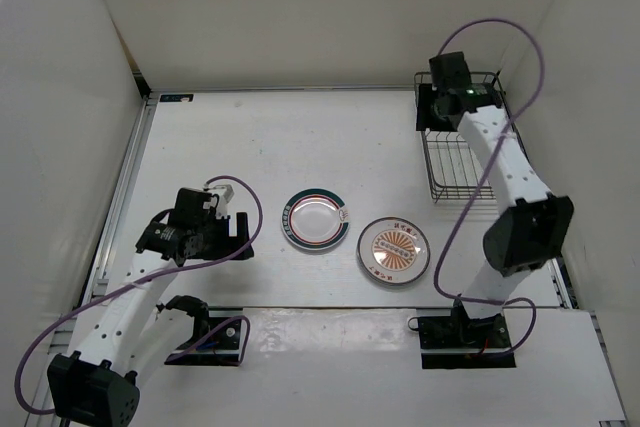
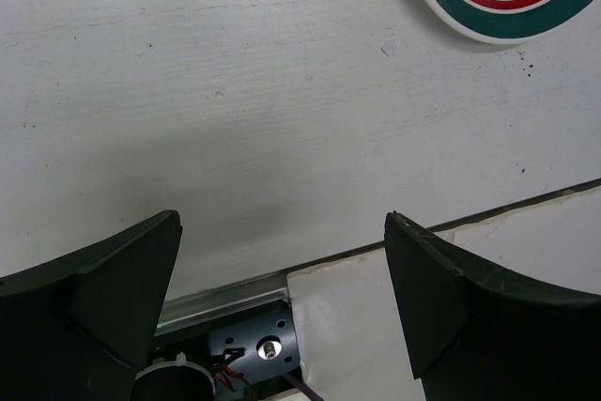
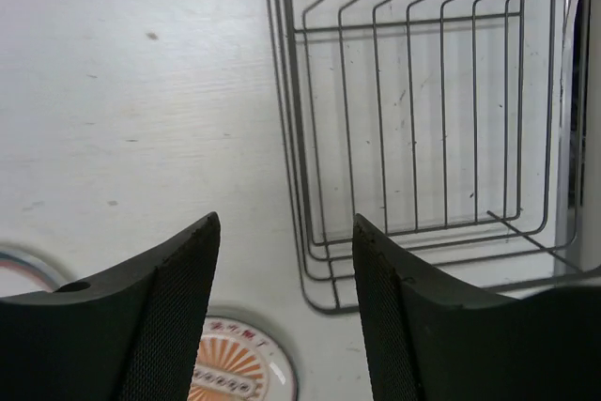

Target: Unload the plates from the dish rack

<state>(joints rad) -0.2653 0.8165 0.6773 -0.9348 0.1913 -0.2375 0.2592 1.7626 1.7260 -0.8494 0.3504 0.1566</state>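
- Nearest us, toward the near left of the table [image 1: 200, 147], the left gripper [image 1: 243, 237] hangs low with its jaws wide apart and nothing between them.
- Its wrist view shows what the overhead one cannot: between the dark fingers [image 2: 103, 288] of the left gripper [image 2: 282, 223] we see bare tabletop, the seam at the table's near edge and part of an arm base below.
- The teal-rimmed plate [image 2: 512, 21] only clips the top right corner of that view, well apart from the jaws.
- From above, the teal-rimmed plate [image 1: 316, 219] lies flat near the middle of the table, to the right of the left gripper and not touching it.
- Just beside it, toward the near right, the sunburst plate [image 1: 393, 250] also lies flat, with a narrow gap between the two.
- Farther back, the dish rack [image 1: 440, 192] stands in the far right corner, with the right arm reaching over it.
- The right gripper [image 1: 432, 112] sits over the rack's far left side; from above we cannot read its jaws.
- The right wrist view settles it: the right gripper [image 3: 286, 223] has its fingers [image 3: 169, 316] apart and gripping nothing.
- Through the gap we see the left rim of the dish rack [image 3: 300, 185], with its bare wire floor and upright tines spreading to the right.
- Below the fingers, the sunburst plate [image 3: 230, 368] peeks in at the bottom edge of that view, outside the rack and clear of the jaws.
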